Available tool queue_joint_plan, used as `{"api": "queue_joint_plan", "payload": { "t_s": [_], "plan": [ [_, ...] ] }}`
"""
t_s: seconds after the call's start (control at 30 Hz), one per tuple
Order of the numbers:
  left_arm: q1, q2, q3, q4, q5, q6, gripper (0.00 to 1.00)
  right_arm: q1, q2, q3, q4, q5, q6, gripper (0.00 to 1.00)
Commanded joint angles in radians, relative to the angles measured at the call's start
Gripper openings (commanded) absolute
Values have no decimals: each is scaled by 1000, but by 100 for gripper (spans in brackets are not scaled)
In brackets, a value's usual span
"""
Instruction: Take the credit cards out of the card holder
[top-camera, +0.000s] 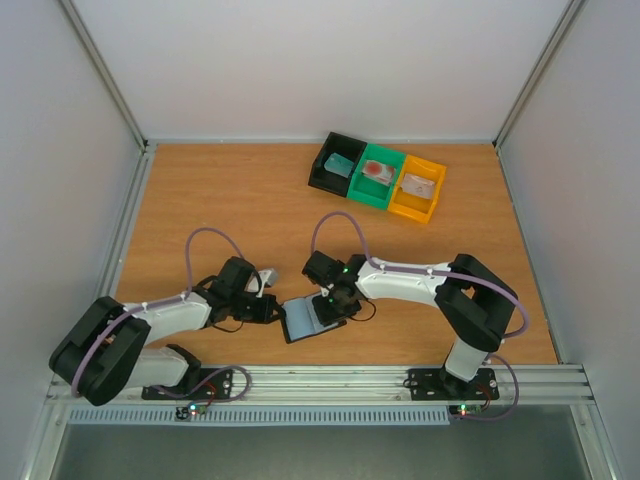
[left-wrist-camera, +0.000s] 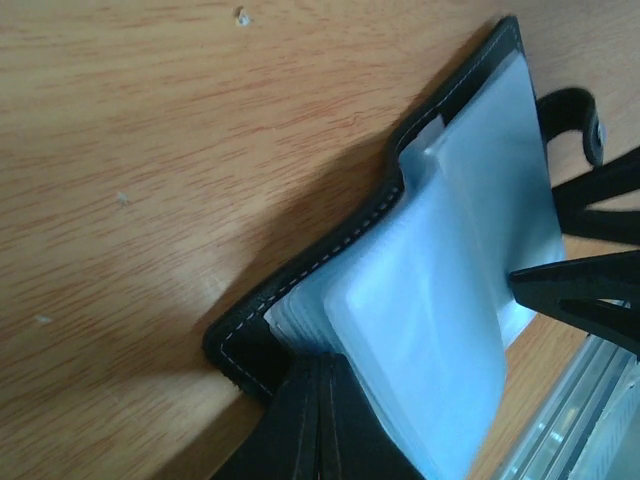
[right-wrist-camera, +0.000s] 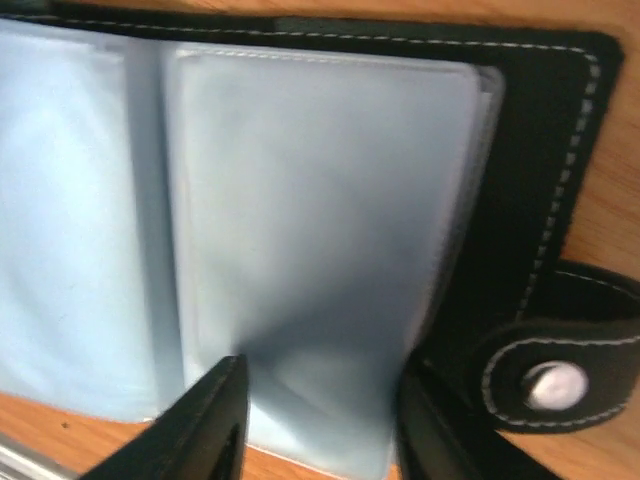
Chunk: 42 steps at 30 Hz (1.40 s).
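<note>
The card holder (top-camera: 303, 320) lies open on the table between my two arms, black cover down and pale blue-grey pockets (right-wrist-camera: 310, 200) up. My left gripper (top-camera: 272, 310) is shut on its black cover edge (left-wrist-camera: 250, 340), where the pocket leaves fan up beside the fingers. My right gripper (right-wrist-camera: 320, 420) hovers open over the pockets, one finger on either side of a leaf, close to the snap tab (right-wrist-camera: 550, 385). No card shows in the pockets. A teal credit card (top-camera: 340, 165), a red one (top-camera: 377, 172) and a whitish one (top-camera: 419, 184) lie in trays at the back.
Three trays stand in a row at the back right: black (top-camera: 322, 172), green (top-camera: 372, 195) and orange (top-camera: 412, 208). The metal rail (top-camera: 330, 380) along the table's near edge runs just in front of the card holder. White walls enclose the table.
</note>
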Motion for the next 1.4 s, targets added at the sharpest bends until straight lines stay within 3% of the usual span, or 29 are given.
{"api": "queue_joint_plan", "payload": {
  "t_s": [0.0,0.13,0.23,0.33,0.5,0.7,0.97,1.17,1.37],
  "plan": [
    [-4,26,-13,64,-12,12,0,10,11,34,130,-150,-44,31],
    [-4,22,-15,63,-14,10,0,10,17,56,141,-180,-62,21],
    [-4,16,-16,62,-16,10,1,10,9,65,147,-196,-73,7],
    [-4,14,-18,63,-15,10,0,10,-13,69,174,-227,-75,5],
    [-4,12,-18,63,-15,10,1,11,-45,57,243,-293,-123,24],
    [-4,6,-19,60,-18,10,1,10,8,73,187,-220,-125,34],
    [-4,1,-21,58,-19,10,0,10,8,118,3,43,-114,43],
    [-4,-4,-22,55,-21,12,0,8,-44,119,-119,234,-51,44],
    [-4,-8,-24,55,-22,11,0,-29,-167,104,-209,305,-42,47]
  ]
}}
